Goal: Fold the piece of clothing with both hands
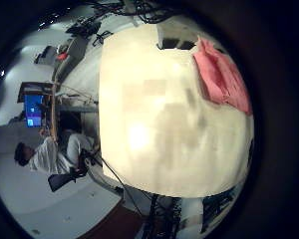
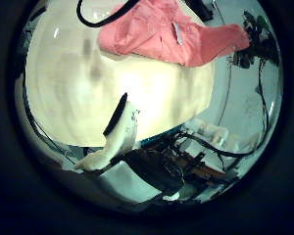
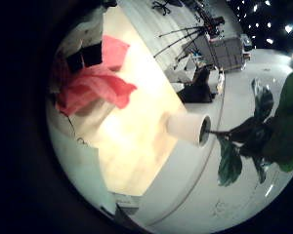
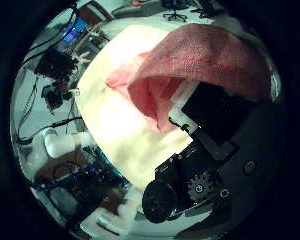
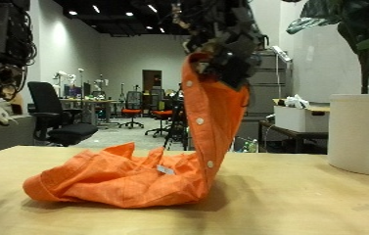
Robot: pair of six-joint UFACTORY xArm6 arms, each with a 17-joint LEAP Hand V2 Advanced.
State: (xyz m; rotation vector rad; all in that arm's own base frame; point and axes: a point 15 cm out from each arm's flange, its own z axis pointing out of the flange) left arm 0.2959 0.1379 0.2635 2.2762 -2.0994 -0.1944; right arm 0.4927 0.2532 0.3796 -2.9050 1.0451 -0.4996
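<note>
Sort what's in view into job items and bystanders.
Job: the orange garment, one end lifted off the table by the right hand gripping it.

Bystanders: white plant pot with its plant; office chair.

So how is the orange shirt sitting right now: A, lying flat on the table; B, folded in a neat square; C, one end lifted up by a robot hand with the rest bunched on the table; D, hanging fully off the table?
C: a robot hand grips one end of the orange shirt high up, while the rest lies bunched on the table.
</note>
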